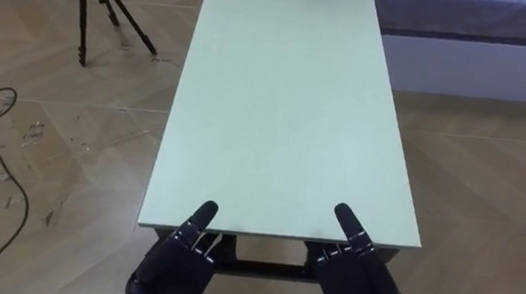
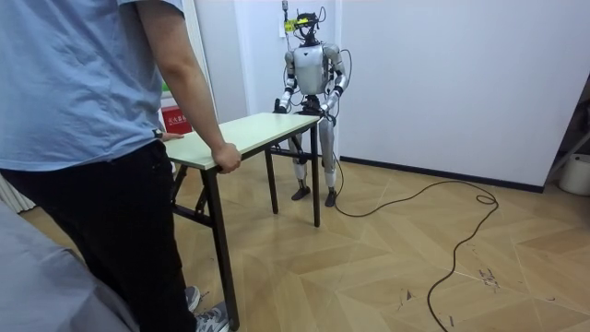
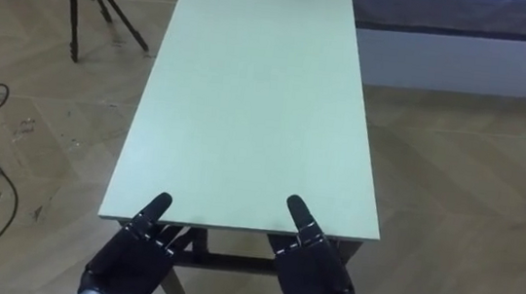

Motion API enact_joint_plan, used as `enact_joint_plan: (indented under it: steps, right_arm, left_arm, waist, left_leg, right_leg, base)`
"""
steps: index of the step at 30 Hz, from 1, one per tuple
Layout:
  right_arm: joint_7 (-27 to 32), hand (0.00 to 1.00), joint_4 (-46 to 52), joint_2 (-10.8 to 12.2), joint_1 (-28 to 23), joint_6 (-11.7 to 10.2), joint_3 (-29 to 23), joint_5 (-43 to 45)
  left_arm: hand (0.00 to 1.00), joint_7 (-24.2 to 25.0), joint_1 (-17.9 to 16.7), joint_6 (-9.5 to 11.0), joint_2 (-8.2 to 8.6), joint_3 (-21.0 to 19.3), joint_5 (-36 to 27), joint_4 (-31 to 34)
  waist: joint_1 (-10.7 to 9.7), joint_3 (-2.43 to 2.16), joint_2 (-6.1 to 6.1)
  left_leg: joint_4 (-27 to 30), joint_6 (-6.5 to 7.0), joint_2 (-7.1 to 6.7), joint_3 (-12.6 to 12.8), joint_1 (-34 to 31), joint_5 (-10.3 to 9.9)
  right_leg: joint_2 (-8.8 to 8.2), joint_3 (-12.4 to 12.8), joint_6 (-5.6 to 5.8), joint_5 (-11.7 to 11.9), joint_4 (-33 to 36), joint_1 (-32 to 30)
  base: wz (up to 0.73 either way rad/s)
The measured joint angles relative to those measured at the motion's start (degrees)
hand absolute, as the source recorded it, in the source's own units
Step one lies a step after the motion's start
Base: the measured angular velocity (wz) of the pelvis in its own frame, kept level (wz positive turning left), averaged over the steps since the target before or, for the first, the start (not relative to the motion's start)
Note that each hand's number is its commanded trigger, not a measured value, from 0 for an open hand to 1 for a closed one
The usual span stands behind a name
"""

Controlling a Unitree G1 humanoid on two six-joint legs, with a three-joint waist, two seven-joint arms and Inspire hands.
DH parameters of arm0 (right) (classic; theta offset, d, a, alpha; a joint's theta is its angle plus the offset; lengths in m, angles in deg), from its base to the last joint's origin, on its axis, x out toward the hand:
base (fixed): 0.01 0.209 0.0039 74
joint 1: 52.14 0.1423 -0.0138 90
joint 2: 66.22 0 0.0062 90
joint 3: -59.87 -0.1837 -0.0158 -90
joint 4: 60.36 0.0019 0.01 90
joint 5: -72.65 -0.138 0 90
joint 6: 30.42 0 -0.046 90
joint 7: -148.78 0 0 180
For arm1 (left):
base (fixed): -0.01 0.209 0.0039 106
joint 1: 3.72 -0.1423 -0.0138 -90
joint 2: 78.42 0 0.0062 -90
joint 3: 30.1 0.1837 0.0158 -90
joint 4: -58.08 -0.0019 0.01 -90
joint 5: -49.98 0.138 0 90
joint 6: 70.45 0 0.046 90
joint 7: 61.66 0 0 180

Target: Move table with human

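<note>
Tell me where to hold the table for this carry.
Grip the table by its near short edge, from the robot's end, left hand and right hand apart toward the corners: the top is long and narrow, and the person holds the far end.

The left and right eye views look steeply down from the robot's head along the pale green surface (image 1: 291, 111), with its near edge close at the bottom and its far edge at the top. The two eyes sit slightly apart sideways. The room view stands at the opposite end, close behind a person (image 2: 83, 138), and faces back along the surface toward the robot before the white wall (image 2: 442, 74). All views share the surface's top.
</note>
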Motion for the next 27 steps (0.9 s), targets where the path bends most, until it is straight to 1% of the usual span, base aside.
enact_joint_plan:
  steps: [8, 9, 10, 11, 15, 18, 19, 22, 23, 25, 27]
  right_arm:
    - [0.72, 0.00, -0.01, 0.11, 0.03, 0.00, -0.14, 0.08]
    - [0.72, 0.00, -0.01, 0.07, 0.02, 0.00, -0.20, 0.18]
    - [0.72, 0.15, -0.01, 0.05, 0.02, 0.00, -0.20, 0.26]
    - [0.72, 1.00, 0.00, 0.04, 0.02, -0.06, -0.21, 0.32]
    - [0.71, 1.00, 0.03, -0.03, 0.04, -0.18, -0.23, 0.79]
    - [0.77, 1.00, 0.02, -0.02, 0.06, -0.20, -0.20, 0.78]
    - [2.34, 1.00, -0.46, -0.02, 0.27, -0.30, -0.20, 0.74]
    - [5.19, 1.00, -2.25, 0.04, 1.29, -0.39, 0.03, 0.90]
    - [6.19, 1.00, -2.36, 0.21, 1.33, -0.40, -0.02, 1.88]
    - [6.49, 1.00, -2.41, 0.23, 1.27, -0.42, 0.23, 2.31]
    - [6.64, 1.00, -2.39, 0.22, 1.16, -0.48, 0.33, 3.05]
  left_arm:
    - [0.00, -0.46, 0.00, 0.00, 0.07, -0.14, 0.52, 0.00]
    - [0.48, -0.46, -0.01, -0.01, 0.06, -0.17, 0.62, 0.00]
    - [0.59, -0.46, -0.01, -0.01, 0.06, -0.18, 0.63, 0.00]
    - [1.00, -0.46, -0.01, 0.00, 0.06, -0.20, 0.92, 0.00]
    - [1.00, -0.46, 0.02, 0.00, 0.06, -0.53, 4.01, 0.04]
    - [1.00, -0.46, 0.27, 0.00, 0.16, -0.62, 4.00, 0.05]
    - [1.00, -0.46, 0.81, -0.03, 0.30, -0.56, 4.00, 0.05]
    - [1.00, -2.92, 1.07, -0.05, 0.96, -0.53, 4.36, 0.04]
    - [1.00, -3.67, 1.07, -0.04, 1.30, -0.60, 5.38, 0.04]
    - [1.00, -4.31, 1.04, -0.02, 1.28, -0.59, 6.44, 0.02]
    - [1.00, -5.48, 1.01, -0.04, 1.27, -0.57, 7.29, -0.06]
  waist:
    - [-0.17, 0.04, -0.08]
    - [-0.16, 0.03, -0.07]
    - [-0.18, 0.03, -0.06]
    - [-0.18, 0.02, -0.06]
    - [-0.14, -0.07, -0.01]
    - [-0.15, -0.13, 0.00]
    - [-0.05, -0.14, -0.05]
    - [0.29, -0.13, -0.09]
    - [0.46, -0.13, -0.09]
    - [0.86, -0.11, -0.13]
    - [0.74, -0.09, -0.23]
  left_leg:
    - [-0.19, 0.00, 0.01, -0.09, 0.48, 0.00]
    - [-0.20, 0.00, 0.01, -0.09, 0.49, 0.00]
    - [-0.20, 0.00, 0.01, -0.08, 0.49, 0.00]
    - [-0.20, 0.00, 0.01, -0.09, 0.49, 0.00]
    - [-0.23, 0.00, 0.01, -0.05, 0.36, -0.01]
    - [-0.24, 0.00, 0.02, -0.06, 0.36, -0.01]
    - [-0.23, 0.00, 0.02, -0.10, 0.34, -0.01]
    - [-0.18, 0.00, 0.03, -0.14, 0.18, 0.00]
    - [-0.13, 0.00, 0.02, -0.14, 0.04, 0.00]
    - [-0.14, 0.00, 0.02, -0.27, -0.19, 0.00]
    - [-0.22, 0.00, 0.05, -1.24, 0.41, 0.01]
  right_leg:
    - [0.06, -0.08, 0.00, 0.00, -0.10, 0.49]
    - [0.07, -0.08, 0.00, 0.00, -0.10, 0.49]
    - [0.07, -0.09, 0.00, 0.00, -0.10, 0.49]
    - [0.07, -0.12, 0.00, 0.00, -0.08, 0.49]
    - [0.07, -0.21, 0.00, 0.00, -0.07, 0.38]
    - [0.08, -0.29, 0.00, 0.00, -0.06, 0.39]
    - [0.08, -0.34, 0.00, 0.00, -0.05, 0.37]
    - [0.08, -0.48, 0.00, 0.00, -0.12, 0.20]
    - [0.07, -0.44, 0.00, 0.00, -0.09, -0.18]
    - [0.08, -0.27, 0.00, 0.00, -0.07, -0.53]
    - [0.14, -0.17, 0.00, 0.00, 0.15, -0.24]
  base:
    - [0.00]
    - [0.00]
    - [0.00]
    - [0.00]
    - [0.00]
    - [0.00]
    - [0.00]
    - [0.00]
    - [0.00]
    - [-0.02]
    - [-0.10]
